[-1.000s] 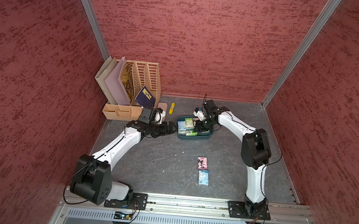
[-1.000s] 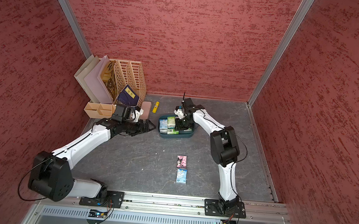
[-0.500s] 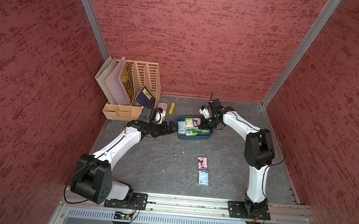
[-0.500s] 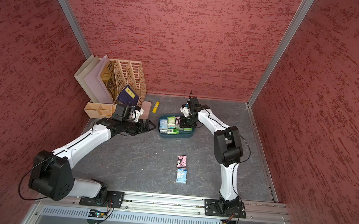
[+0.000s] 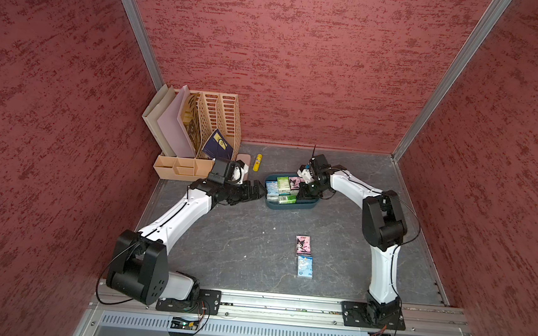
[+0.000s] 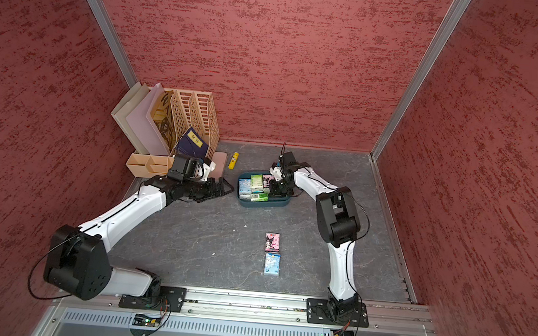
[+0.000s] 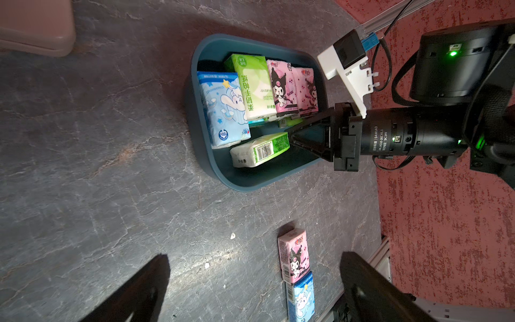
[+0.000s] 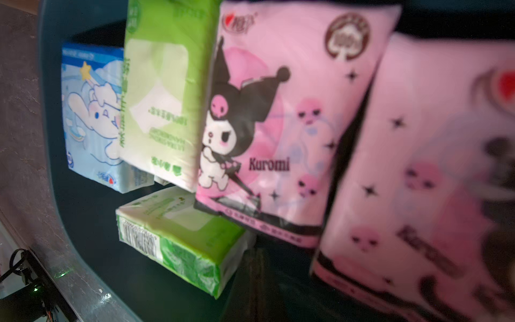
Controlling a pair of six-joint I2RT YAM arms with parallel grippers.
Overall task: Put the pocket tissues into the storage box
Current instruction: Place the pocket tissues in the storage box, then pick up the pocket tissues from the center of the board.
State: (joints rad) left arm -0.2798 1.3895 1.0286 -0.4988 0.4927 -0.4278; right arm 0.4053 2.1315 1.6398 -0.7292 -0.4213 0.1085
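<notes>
The dark teal storage box sits at the back middle of the table. Inside lie several pocket tissues: a blue pack, a green one, two pink ones and a green pack on its side. My right gripper is shut and empty, with its tips inside the box against that side-lying green pack. My left gripper stands open just outside the box's left end. A pink pack and a blue pack lie end to end on the table nearer the front.
A beige slotted organiser with folders fills the back left corner. A flat pink case and a yellow tube lie beside it, behind my left wrist. Red walls close in three sides, and a metal rail runs along the front.
My right gripper's jaws have closed with nothing between them, and its arm has shifted slightly over the box. The left arm has not moved.
</notes>
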